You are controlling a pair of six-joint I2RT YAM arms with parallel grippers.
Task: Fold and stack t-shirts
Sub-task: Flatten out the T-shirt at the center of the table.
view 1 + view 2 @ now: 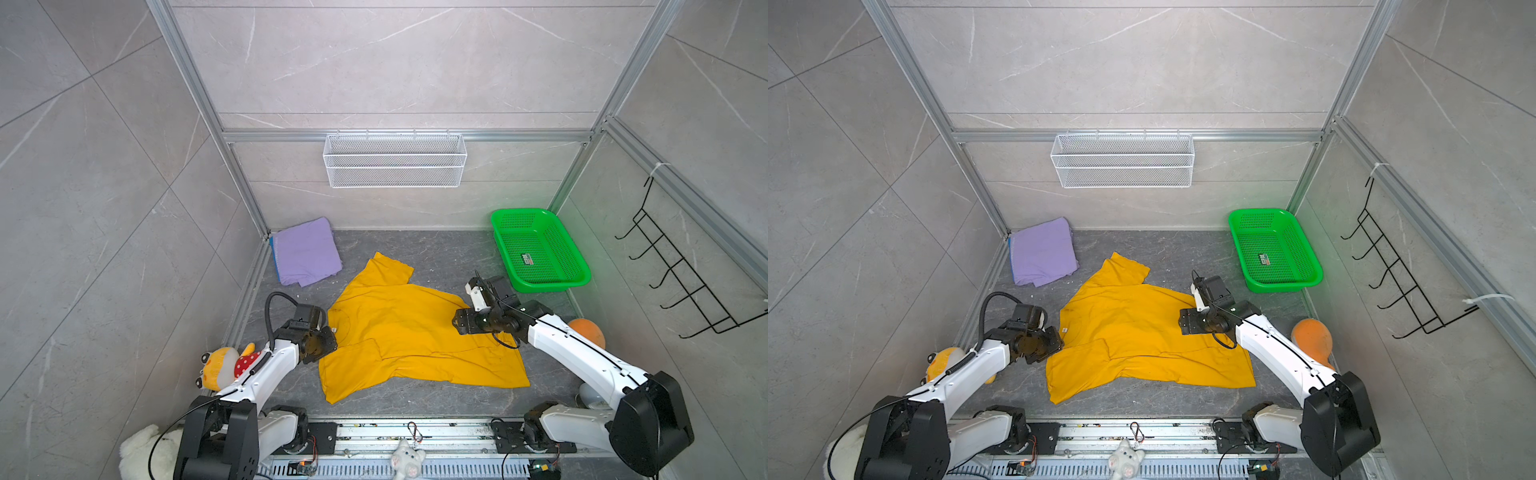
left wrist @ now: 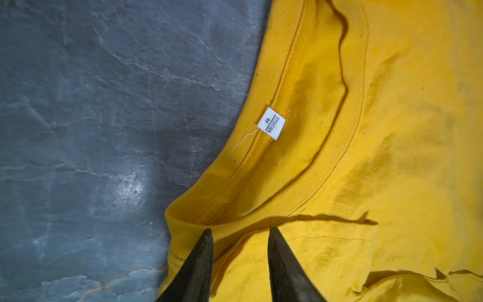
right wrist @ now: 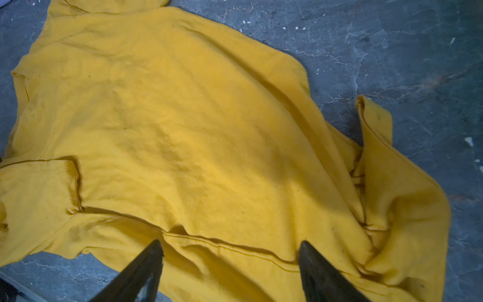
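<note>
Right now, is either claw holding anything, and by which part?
Nothing gripped yet: left gripper straddles yellow t-shirt collar, jaws apart; right gripper stands open.

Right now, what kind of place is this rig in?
Likely a mock bathroom or laundry test cell: tiled walls, a white wire wall basket, a black hook rack.

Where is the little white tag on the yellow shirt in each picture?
Top view: size tag on the mustard-yellow t-shirt, lower left of centre.
Top view: size tag, same spot.
Left wrist: mid-picture, inside the collar.
Right wrist: not visible.
Shared landmark: the t-shirt, in all views.
</note>
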